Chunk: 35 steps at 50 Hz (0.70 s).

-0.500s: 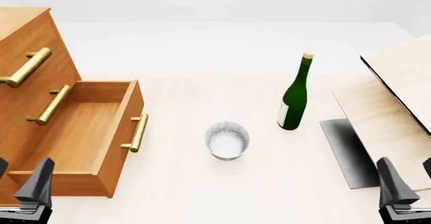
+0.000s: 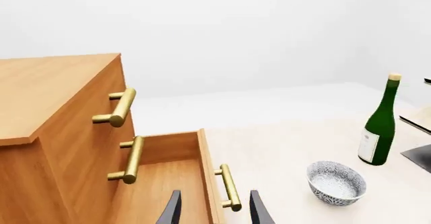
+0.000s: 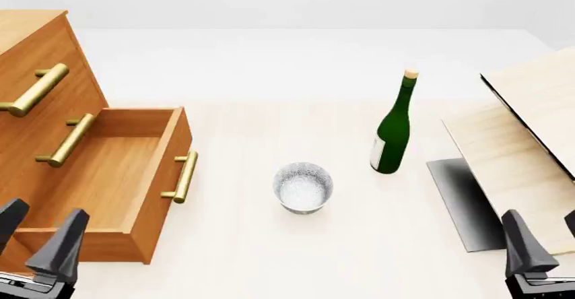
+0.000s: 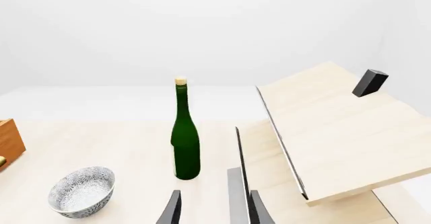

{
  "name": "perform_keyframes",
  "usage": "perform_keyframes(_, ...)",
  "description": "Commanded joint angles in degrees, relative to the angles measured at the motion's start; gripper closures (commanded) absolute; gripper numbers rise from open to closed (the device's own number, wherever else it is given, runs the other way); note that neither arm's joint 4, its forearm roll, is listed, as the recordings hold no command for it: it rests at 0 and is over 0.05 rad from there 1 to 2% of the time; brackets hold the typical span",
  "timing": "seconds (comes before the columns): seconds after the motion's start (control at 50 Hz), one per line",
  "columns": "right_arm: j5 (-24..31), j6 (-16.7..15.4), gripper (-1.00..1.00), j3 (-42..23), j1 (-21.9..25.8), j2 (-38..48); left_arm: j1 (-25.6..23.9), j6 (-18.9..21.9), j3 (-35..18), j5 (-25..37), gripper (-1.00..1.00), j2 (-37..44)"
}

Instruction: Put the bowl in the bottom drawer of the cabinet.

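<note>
Since the earlier frame only the left gripper (image 3: 38, 235) is shifted rightward; both grippers' jaws are held open. The bowl (image 3: 303, 187) sits upright between drawer and bottle, judged rigid, light, best pinched at its rim.

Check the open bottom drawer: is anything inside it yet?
Nothing shows inside the bottom drawer: just bare wood. The left hand covers its near corner. The bowl sits on the table.

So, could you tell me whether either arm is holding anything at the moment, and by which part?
Nothing is held. The left gripper and right gripper both stand open and empty, and the bowl sits alone on the table.
</note>
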Motion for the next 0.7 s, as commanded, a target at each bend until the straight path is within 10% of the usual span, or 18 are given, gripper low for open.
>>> perform_keyframes(0.02, -0.3, 0.0, -1.0, 0.0, 0.0, 0.3, -10.1, 1.5, 0.5, -4.2, -1.0, 2.9)
perform_keyframes(0.1, -0.4, 0.0, -1.0, 0.0, 0.0, 0.4, -11.5, -2.8, -1.3, -2.9, -1.0, 1.1)
perform_keyframes(0.7, -0.2, 0.0, -1.0, 0.0, 0.0, 0.2, -27.1, 1.5, -10.3, -23.6, -1.0, 30.7)
